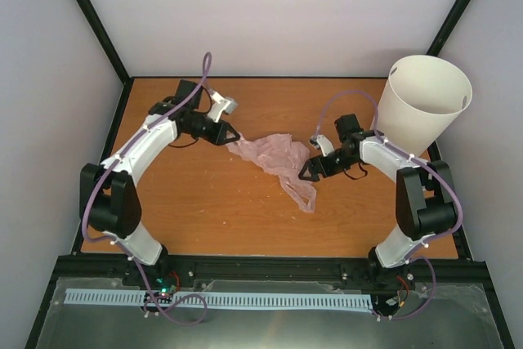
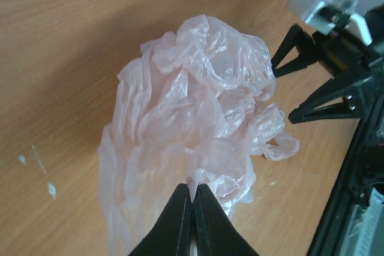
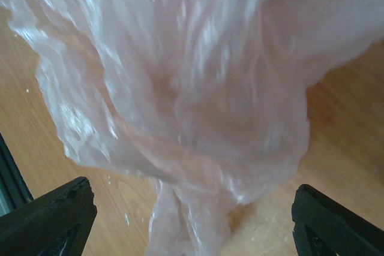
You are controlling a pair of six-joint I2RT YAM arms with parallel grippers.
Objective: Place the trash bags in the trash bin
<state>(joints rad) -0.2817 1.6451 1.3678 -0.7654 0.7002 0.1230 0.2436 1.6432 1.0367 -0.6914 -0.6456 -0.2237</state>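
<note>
- Left gripper (image 2: 192,195): the black fingers are pressed tight together, with a small fold of the pale pink trash bag (image 2: 192,106) nipped right at the tips.
- That pinch sits on the left edge of the bag; the rest of it billows away from the tips in a crinkled heap on the wooden table (image 1: 212,210).
- Right gripper (image 1: 309,167): the jaws stand spread wide, and its wrist view shows the two fingers far apart at the bottom corners.
- Between them is blurred, translucent pink film (image 3: 180,76), with bare wood showing on both sides. The plastic is up against the mouth of the claw, not clamped by it.
- From above, the bag lies mid-table, strung between the two grippers, with a thin tail trailing toward the near edge.
- Part of it is off the wood, held up by the left gripper.
- The white trash bin (image 1: 413,128) stands upright at the far right corner, behind the right arm, well apart from the bag, open mouth up.
</note>
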